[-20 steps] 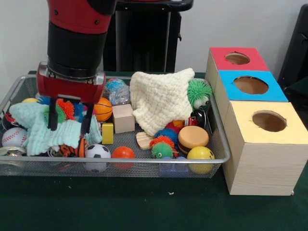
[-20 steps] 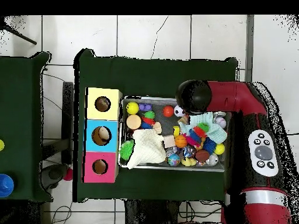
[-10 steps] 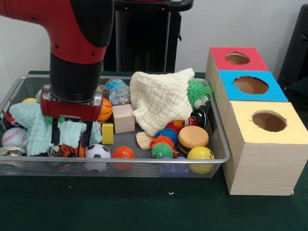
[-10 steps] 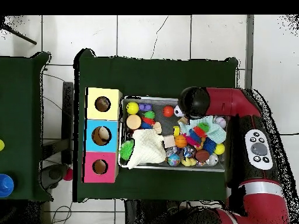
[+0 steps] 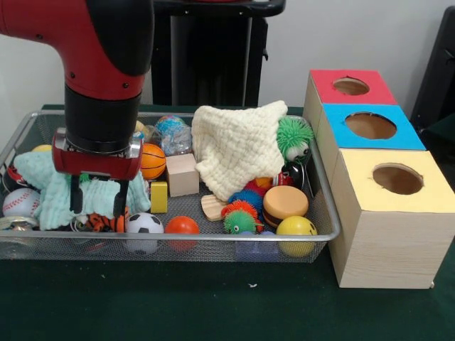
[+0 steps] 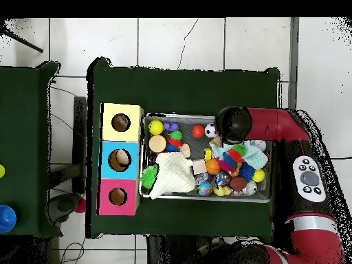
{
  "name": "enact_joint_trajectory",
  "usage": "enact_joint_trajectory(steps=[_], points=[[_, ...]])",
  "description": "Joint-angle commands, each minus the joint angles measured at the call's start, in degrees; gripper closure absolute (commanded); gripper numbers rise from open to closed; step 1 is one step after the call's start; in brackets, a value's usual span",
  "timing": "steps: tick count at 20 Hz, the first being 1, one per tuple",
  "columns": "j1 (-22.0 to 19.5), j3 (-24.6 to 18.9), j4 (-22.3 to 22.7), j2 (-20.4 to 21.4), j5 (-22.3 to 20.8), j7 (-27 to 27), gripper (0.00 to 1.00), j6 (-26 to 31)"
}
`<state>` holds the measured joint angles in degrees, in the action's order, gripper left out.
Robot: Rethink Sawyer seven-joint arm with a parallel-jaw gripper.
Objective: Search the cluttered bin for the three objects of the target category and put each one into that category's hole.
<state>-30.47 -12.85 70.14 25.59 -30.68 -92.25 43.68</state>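
We see no single target category marked out, so we start from the wire mesh bin (image 5: pixel 323 213), which holds the whole jumble. Its balls lie mostly along the near rim in the front view: a baseball (image 5: pixel 20 202) at the left end, a small soccer ball (image 5: pixel 144 223), an orange-red ball (image 5: pixel 182 225) and a yellow ball (image 5: pixel 296 226), with a mini basketball (image 5: pixel 152 160) further back. Spiky pom-pom toys sit toward the right: a green one (image 5: pixel 293 135) by the cream cloth (image 5: pixel 234 149), and a multicoloured one (image 5: pixel 239 217) beside a burger-shaped toy (image 5: pixel 284 204). A wooden cube (image 5: pixel 182 174) and a small yellow block (image 5: pixel 158 196) stand near the middle.

The gripper (image 5: pixel 97 200) hangs low over the bin's left part, its two dark fingers (image 5: pixel 75 193) spread moderately apart and dipping to the mint-green cloth (image 5: pixel 50 192); we see nothing held between them. In the overhead view the arm (image 6: pixel 275 127) reaches over the bin's corner.

Just beside the bin stands the wooden sorting box (image 5: pixel 384 241), its three holes topped red (image 5: pixel 350 86), blue (image 5: pixel 370 125) and yellow (image 5: pixel 397 178). All rest on the dark green table (image 5: pixel 213 305).
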Motion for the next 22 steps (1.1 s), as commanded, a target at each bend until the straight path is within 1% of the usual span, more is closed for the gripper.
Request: enact_joint_trajectory(steps=[1, 4, 7, 11, 13, 17, 22], points=[[-0.5, -2.5, 6.4, 1.4, -2.7, 13.2, 0.00, 6.0], [-0.4, -2.2, 8.2, 2.7, -2.4, 12.7, 0.00, 6.2], [-0.7, -2.2, 9.6, 2.5, -2.4, 11.6, 0.00, 4.9], [-1.2, -2.4, 10.5, 1.9, -2.6, 12.3, 0.00, 5.4], [-1.6, -2.3, 11.7, 2.4, -2.7, 12.2, 0.00, 4.9], [-2.1, -2.2, 13.7, 2.6, -3.5, 11.1, 0.00, 1.9], [-2.5, -2.0, 14.4, 1.7, -5.5, 10.9, 0.00, -1.3]])
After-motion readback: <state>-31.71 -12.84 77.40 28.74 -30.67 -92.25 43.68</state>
